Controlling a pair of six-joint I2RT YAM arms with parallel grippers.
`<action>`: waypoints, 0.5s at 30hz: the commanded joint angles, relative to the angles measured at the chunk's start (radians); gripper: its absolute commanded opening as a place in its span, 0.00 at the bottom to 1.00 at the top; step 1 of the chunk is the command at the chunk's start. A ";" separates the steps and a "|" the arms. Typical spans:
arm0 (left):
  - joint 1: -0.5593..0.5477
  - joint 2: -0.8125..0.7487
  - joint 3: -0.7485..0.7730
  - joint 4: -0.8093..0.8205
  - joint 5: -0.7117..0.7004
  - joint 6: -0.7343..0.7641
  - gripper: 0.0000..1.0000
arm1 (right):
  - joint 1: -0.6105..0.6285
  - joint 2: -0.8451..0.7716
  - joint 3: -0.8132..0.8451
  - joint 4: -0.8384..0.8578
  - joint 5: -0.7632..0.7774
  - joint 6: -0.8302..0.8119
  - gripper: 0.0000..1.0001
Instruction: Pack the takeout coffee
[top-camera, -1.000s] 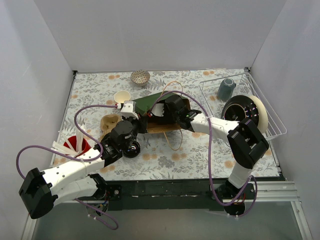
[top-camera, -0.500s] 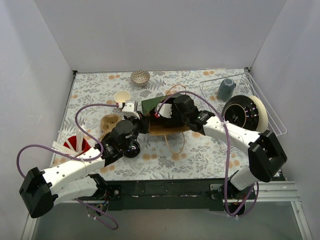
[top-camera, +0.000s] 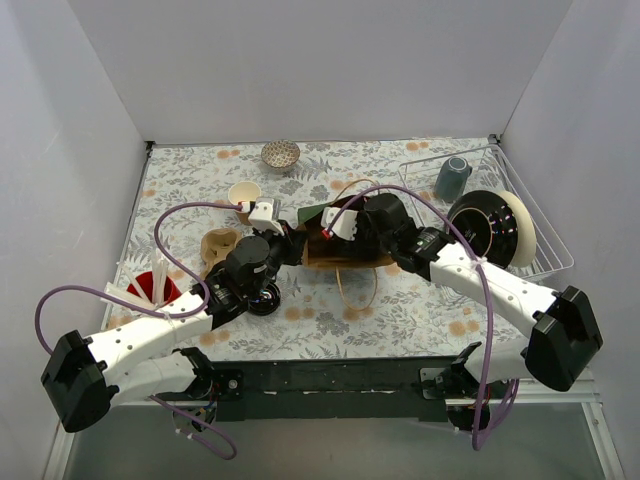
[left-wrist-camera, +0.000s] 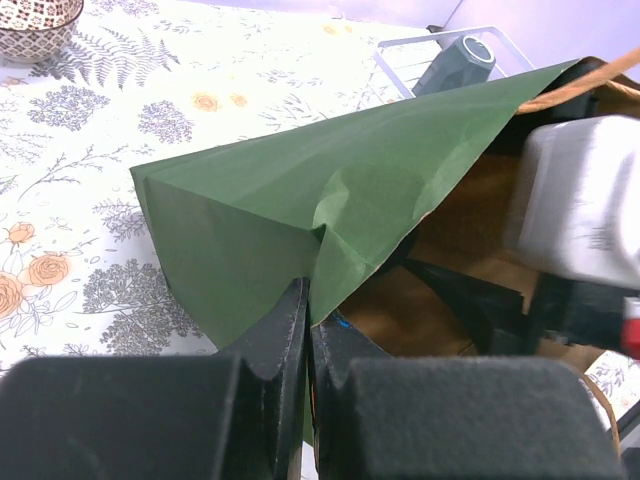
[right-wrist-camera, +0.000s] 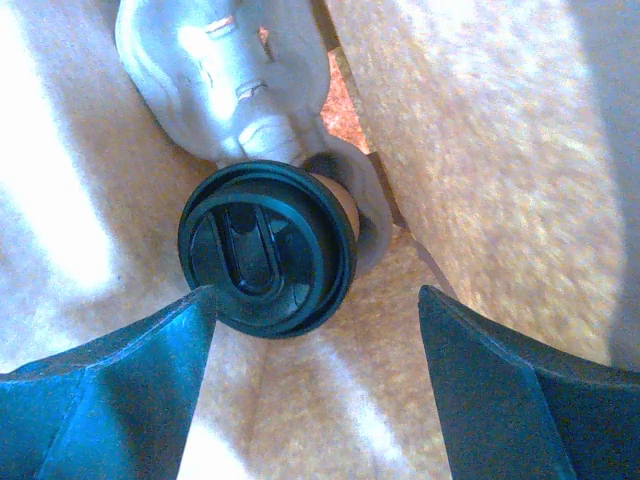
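**Takeout coffee lying inside the green bag, between my spread right fingers**

Takeout coffee does not show from the top external camera; the bag and my right wrist cover it. That view gives the layout: the green paper bag (top-camera: 318, 218) lies on its side mid-table on a floral cloth (top-camera: 400, 320), brown mouth toward the right, one thin loop handle toward the near edge, the other toward the far side. My left gripper (top-camera: 288, 243) meets the bag's left end, and my right gripper (top-camera: 345, 235) is pushed into the mouth. A patterned bowl (top-camera: 281, 154) sits far back, a wire rack (top-camera: 520, 215) at far right holds a grey-blue mug (top-camera: 453, 177), and a spare black lid (top-camera: 264, 301) lies near my left arm.

From my left wrist, matte green paper with sharp creases fills the middle of the frame. My left fingers (left-wrist-camera: 285, 335) are pressed together on a fold of its wall. The brown inner lining shows to the right.

My right wrist alone shows the takeout coffee (right-wrist-camera: 268, 262): a round black plastic sip lid with ridged rim, a sliver of tan cup behind, resting on fibrous brown paper inside the bag. My right fingers (right-wrist-camera: 110, 375) stand wide on either side; the left one looks right at the lid's edge, the other well clear.
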 joint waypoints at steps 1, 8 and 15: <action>-0.006 -0.012 0.037 -0.018 0.017 -0.009 0.00 | -0.003 -0.060 0.004 -0.018 -0.016 0.043 0.89; -0.005 -0.025 0.034 -0.024 0.025 -0.004 0.00 | -0.003 -0.045 -0.019 -0.013 0.036 0.040 0.82; -0.006 -0.036 0.025 -0.030 0.040 -0.007 0.00 | -0.003 -0.017 -0.004 -0.035 0.024 0.075 0.69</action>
